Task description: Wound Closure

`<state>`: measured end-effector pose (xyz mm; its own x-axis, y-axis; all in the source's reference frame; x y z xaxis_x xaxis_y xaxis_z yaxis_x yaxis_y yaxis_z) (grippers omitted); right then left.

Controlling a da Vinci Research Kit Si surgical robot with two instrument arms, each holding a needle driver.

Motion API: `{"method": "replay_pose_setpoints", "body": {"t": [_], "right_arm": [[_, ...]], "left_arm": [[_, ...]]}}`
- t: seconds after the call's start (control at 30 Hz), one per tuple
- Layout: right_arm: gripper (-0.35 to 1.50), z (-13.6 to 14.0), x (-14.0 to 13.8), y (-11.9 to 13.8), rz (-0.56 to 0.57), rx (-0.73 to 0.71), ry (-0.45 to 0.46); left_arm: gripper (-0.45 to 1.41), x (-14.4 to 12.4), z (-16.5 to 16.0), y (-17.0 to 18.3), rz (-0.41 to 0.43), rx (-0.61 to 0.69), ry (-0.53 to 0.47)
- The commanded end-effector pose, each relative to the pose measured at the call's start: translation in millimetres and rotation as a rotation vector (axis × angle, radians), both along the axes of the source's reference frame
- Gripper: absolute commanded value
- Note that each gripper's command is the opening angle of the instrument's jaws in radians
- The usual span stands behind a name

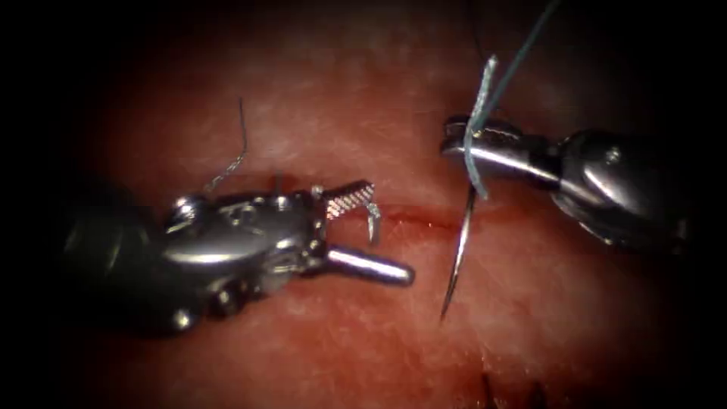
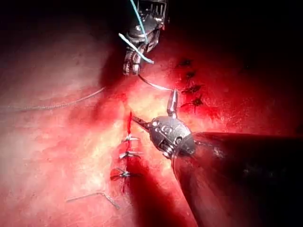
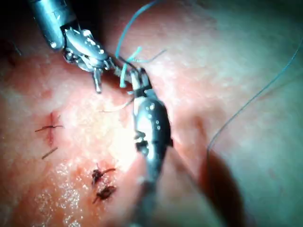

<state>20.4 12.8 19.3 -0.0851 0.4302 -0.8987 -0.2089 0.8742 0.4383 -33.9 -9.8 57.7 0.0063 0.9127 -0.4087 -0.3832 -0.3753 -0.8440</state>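
Pinching the needle (image 1: 463,227) near its thread end, right tool (image 1: 454,144) risks it swivelling; left tool (image 1: 371,235) fingers spread, holding nothing; needle clear of tissue (image 1: 318,91).

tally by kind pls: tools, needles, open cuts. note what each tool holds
Tools: 2. The left tool has open jaws and holds nothing; the right tool is shut on the needle.
Needles: 1. The needle is gripped toward its tail end, with its tip free and not in the tissue.
Open cuts: 1. The cut.
Total: 4
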Motion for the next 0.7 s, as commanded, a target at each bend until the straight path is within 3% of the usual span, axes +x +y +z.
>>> {"method": "replay_pose_setpoints", "body": {"t": [0.03, 0.37, 0.53, 0.63, 0.7], "right_arm": [[-0.35, 0.4, 1.5, -0.9, -0.005, -0.017, 0.009], [-0.35, -0.2, 5.7, -1.7, -0.040, -0.130, 0.050], [-0.35, -0.8, 6.1, -2.3, -0.046, -0.140, 0.076], [-0.35, -0.8, 5.8, -2.3, -0.049, -0.140, 0.079], [-0.35, -0.8, 5.6, -2.3, -0.050, -0.140, 0.080]], "left_arm": [[0.83, -0.4, 0.5, -1.3, 0.003, 0.015, -0.008], [0.85, -1.2, 0.7, -1.8, 0.019, 0.079, -0.056], [0.81, -0.8, 1.5, -1.7, 0.022, 0.080, -0.059], [0.66, -0.4, 1.7, -1.9, 0.026, 0.077, -0.060], [0.66, -0.2, 1.6, -1.8, 0.032, 0.086, -0.069]]}}
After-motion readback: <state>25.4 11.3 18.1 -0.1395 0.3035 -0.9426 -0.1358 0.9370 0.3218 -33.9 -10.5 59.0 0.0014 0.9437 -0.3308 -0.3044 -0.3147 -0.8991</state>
